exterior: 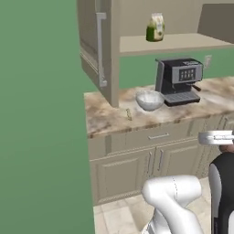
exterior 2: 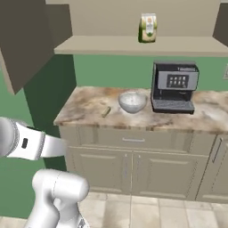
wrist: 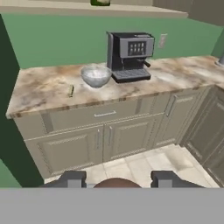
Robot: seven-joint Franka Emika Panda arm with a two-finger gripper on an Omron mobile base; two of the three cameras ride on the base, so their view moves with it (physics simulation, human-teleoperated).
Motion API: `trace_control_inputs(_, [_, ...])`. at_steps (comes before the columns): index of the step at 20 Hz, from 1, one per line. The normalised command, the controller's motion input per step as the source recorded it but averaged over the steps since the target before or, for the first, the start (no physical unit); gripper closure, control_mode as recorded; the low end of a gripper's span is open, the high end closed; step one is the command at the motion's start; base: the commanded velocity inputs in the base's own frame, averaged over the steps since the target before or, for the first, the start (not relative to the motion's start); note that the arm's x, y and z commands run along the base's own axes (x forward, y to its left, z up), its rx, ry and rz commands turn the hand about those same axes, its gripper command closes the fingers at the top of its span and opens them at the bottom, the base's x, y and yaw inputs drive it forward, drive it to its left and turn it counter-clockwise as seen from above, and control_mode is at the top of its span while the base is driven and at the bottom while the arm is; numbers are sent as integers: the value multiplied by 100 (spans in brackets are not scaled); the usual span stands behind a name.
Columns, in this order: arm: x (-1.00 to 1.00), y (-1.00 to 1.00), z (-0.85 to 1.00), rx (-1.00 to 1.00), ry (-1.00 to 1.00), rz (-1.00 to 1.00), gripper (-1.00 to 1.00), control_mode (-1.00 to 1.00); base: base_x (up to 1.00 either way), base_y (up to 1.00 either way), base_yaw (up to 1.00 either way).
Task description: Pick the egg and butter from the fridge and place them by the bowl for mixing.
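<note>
Hand view: gripper at the bottom centre of the frame, its two dark fingers pinching a brown rounded thing between them, the egg; only its top edge shows above the grey band.

Counter runs across the middle of the frame, marbled tan top, cabinet doors below. Butter, a slim pale stick, lies on the counter left of centre. Bowl, grey-white, sits just right of the butter, apart from it. Coffee machine stands just right of the bowl.

Right base view: butter left of the bowl, near it, not touching. Packet on the shelf, upper centre.

Left base view: butter lower left of the bowl.
</note>
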Motion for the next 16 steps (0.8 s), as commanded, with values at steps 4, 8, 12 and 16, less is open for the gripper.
trace_control_inputs(4, [0,0,0,0,0,0,100,100,97,-23,10])
trace_control_inputs(8, [0,0,0,0,0,0,100,100,40,-59,33])
trace_control_inputs(12, [0,0,0,0,0,0,100,100,5,-54,36])
trace_control_inputs(16, [0,0,0,0,0,0,100,100,0,-14,6])
